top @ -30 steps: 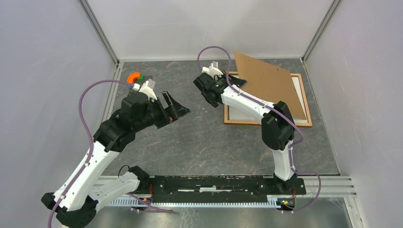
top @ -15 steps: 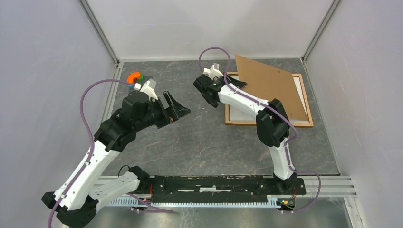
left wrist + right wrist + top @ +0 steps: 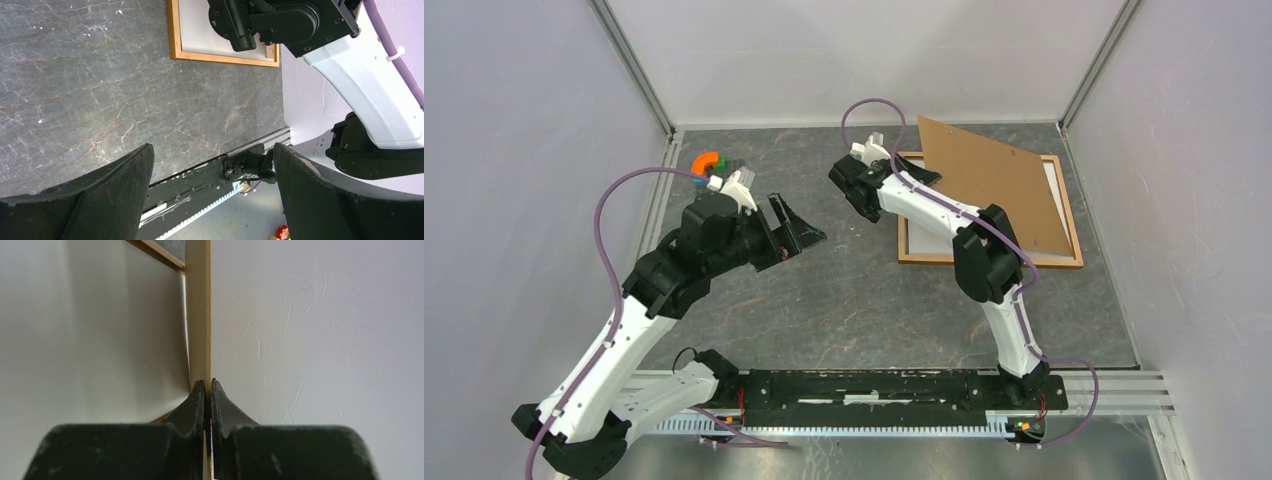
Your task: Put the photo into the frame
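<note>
The light wood frame point(image 3: 986, 259) lies flat at the right back of the table, with a white sheet point(image 3: 922, 238) inside it; I cannot tell if that sheet is the photo. My right gripper point(image 3: 927, 176) is shut on the left edge of the brown backing board point(image 3: 994, 180) and holds it tilted up over the frame. In the right wrist view the fingers point(image 3: 207, 382) pinch the board's thin edge point(image 3: 198, 315). My left gripper point(image 3: 796, 228) is open and empty, held above the table left of the frame. A frame corner point(image 3: 220, 57) shows in the left wrist view beyond the open gripper point(image 3: 212, 150).
A small orange and green object point(image 3: 708, 160) lies at the back left corner. Grey enclosure walls stand on three sides. The arms' black mounting rail point(image 3: 874, 385) runs along the near edge.
My right arm's elbow has swung a little to the left; its gripper and the board have hardly moved. The left arm has stayed still.
</note>
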Tool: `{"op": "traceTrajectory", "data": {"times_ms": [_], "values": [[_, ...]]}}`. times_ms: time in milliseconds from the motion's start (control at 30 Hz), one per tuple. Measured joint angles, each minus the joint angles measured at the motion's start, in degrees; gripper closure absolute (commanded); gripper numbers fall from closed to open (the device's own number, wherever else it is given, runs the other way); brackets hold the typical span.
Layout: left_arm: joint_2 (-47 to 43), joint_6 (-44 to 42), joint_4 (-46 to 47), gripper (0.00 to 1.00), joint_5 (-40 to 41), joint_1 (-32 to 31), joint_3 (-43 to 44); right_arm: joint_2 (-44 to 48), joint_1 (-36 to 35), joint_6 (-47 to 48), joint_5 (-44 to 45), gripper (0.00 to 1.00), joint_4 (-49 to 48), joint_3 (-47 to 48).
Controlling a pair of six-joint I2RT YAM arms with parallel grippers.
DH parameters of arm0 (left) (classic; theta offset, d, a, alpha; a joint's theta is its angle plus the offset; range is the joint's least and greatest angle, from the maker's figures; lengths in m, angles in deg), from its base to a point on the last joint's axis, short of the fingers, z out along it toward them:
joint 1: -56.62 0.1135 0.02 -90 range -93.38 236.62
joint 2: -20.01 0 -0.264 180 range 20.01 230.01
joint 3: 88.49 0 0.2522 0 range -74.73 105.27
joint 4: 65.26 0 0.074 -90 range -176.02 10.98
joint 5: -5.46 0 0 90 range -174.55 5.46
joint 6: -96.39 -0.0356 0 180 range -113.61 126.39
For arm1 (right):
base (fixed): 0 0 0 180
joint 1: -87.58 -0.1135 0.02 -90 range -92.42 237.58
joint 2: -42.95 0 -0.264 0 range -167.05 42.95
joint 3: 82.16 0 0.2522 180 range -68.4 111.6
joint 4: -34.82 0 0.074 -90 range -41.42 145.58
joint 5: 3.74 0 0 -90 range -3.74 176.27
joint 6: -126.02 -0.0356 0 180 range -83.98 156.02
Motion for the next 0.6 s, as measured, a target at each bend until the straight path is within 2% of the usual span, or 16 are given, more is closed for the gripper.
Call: {"op": "traceTrajectory", "data": {"times_ms": [433,600], "values": [[-0.9,-1.1,-0.8,0.05,0.6,0.0,-0.5,-3.0,1.3,0.7,-0.9,0.82,-0.3,3.0],[-1.1,-2.0,-1.2,0.05,1.3,0.0,-0.5,-3.7,2.0,1.1,-1.5,0.8,-0.7,3.7]]}}
